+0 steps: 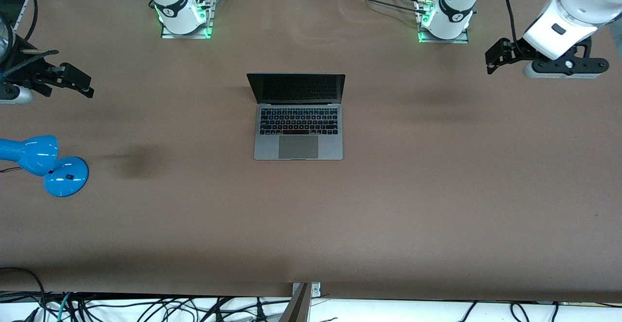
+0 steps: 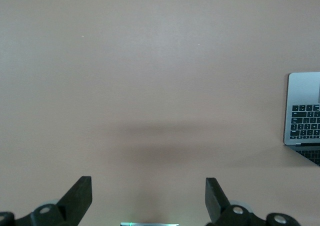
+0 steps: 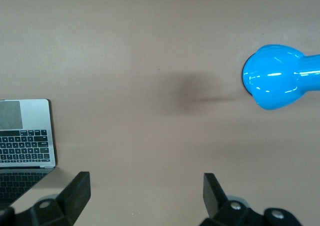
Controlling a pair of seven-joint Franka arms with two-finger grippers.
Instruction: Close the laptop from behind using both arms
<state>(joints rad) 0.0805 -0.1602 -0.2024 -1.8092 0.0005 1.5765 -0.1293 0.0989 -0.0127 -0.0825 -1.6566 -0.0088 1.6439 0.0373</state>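
Note:
The space-grey laptop [image 1: 298, 118] stands open in the middle of the table, its dark screen upright on the side toward the arms' bases and its keyboard toward the front camera. My left gripper [image 1: 496, 59] hangs open and empty over bare table near the left arm's end, well away from the laptop. My right gripper [image 1: 77, 81] hangs open and empty over the right arm's end. The left wrist view shows its open fingers [image 2: 80, 196] and a corner of the laptop [image 2: 304, 113]. The right wrist view shows its open fingers [image 3: 77, 191] and the laptop's edge [image 3: 25, 136].
A blue desk lamp [image 1: 46, 164] lies on the table at the right arm's end, nearer to the front camera than the right gripper; it also shows in the right wrist view [image 3: 275, 83]. The brown table cover [image 1: 437, 191] spreads around the laptop. Cables hang along the front edge.

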